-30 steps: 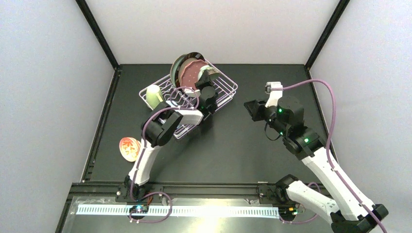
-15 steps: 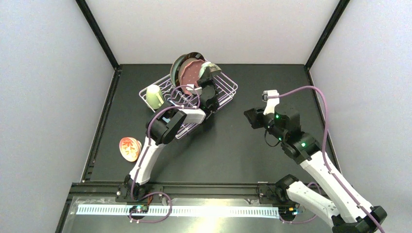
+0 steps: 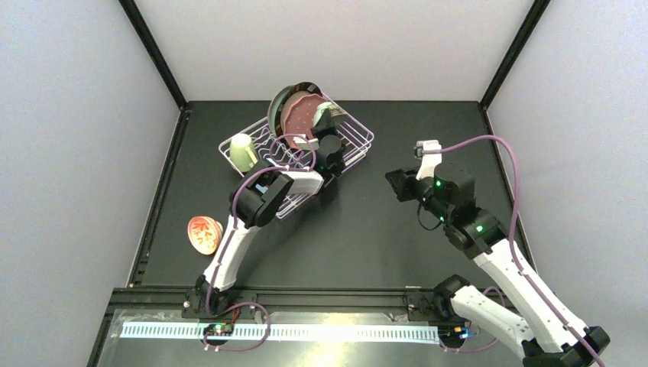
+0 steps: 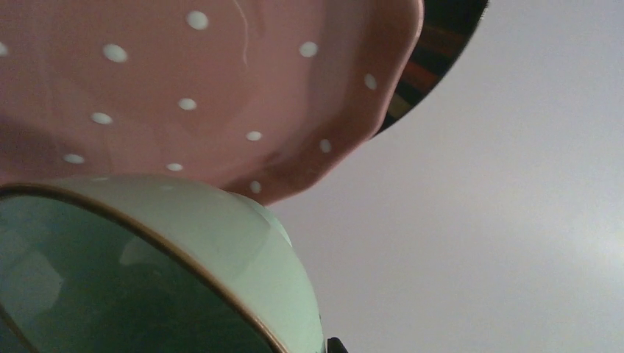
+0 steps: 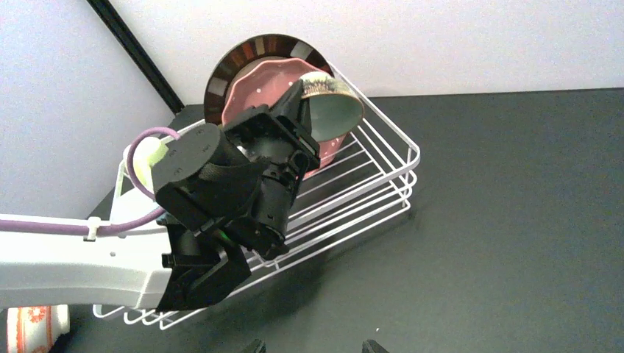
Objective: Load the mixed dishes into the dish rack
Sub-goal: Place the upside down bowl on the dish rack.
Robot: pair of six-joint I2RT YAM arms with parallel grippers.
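**While the mint bowl is going into the rack, one dish is waiting outside**

Compared with a second ago, the left gripper (image 5: 300, 94) is sitting slightly further back over the dish rack (image 3: 359, 141). Its jaws are pinching the rim of the mint bowl (image 5: 335, 112). That bowl is now tipping on edge against the pink speckled plate (image 3: 299, 115), which is standing in front of the dark-rimmed plate (image 3: 279, 103) at the rack's far end. By my reading, the bowl is nearly placed and only needs releasing.

Meanwhile the right gripper (image 3: 397, 183) is hanging a little lower than before. Its jaws are spread and carrying nothing, well clear of the rack.

A pale green mug (image 3: 243, 151) is resting in the rack's left corner. A reddish bowl (image 3: 203, 234) is lying on the table (image 3: 367, 245) outside the rack, so loading is looking unfinished.

No brand, label or writing is showing legibly anywhere.
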